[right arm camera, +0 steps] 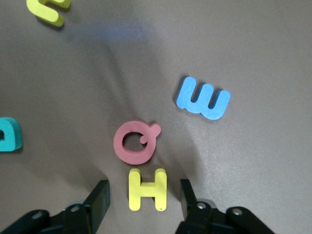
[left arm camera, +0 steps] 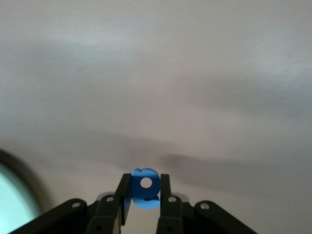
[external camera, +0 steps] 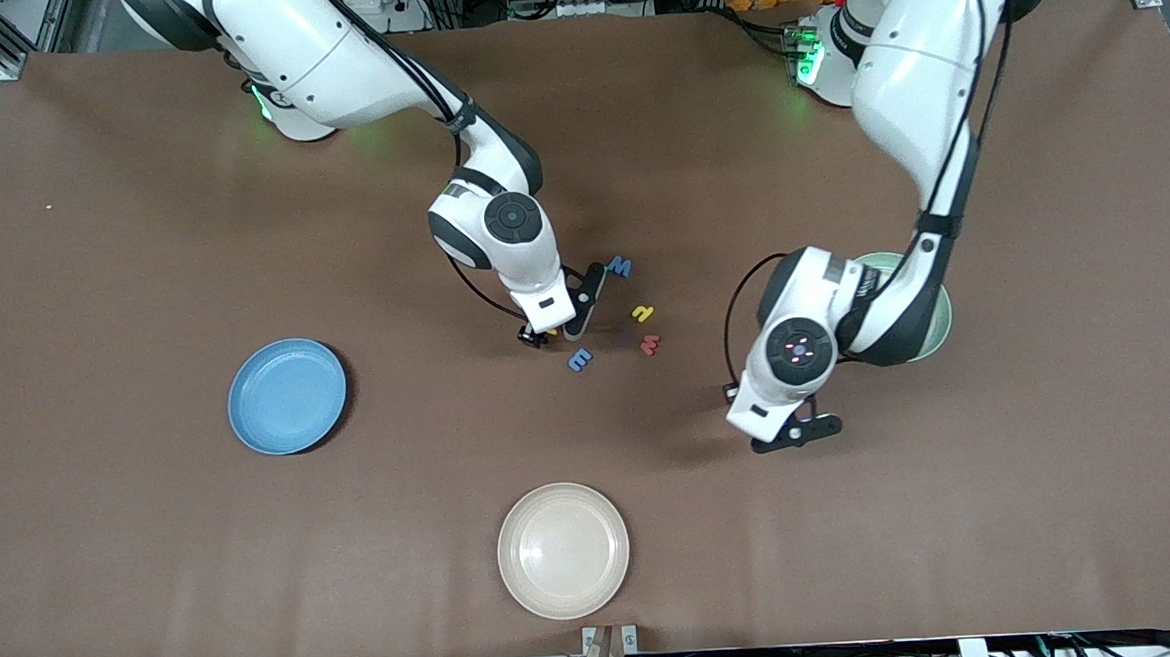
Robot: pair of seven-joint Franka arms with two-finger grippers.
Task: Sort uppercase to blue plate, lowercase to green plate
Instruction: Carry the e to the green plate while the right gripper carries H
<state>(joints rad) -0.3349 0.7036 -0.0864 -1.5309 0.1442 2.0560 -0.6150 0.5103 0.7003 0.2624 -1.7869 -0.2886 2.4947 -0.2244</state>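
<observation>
Right wrist view has the right gripper low over the table with its fingers apart on either side of the yellow H, neither finger visibly touching it; the H lies flat between them, its two uprights running along the same line as the fingers. Just past the H lies the red Q, flat, its tail pointing toward the light-blue three-pronged letter, which lies flat a little way off with its long axis slanted across the cloth. A teal letter and a yellow lowercase letter show at the edges. From the front view this cluster sits mid-table, between the blue plate and the green plate; the blue W lies farthest from the camera, a red lowercase letter nearer. The left gripper is up over bare table beside the green plate, clamped on the blue rounded letter, held upright between its fingers
</observation>
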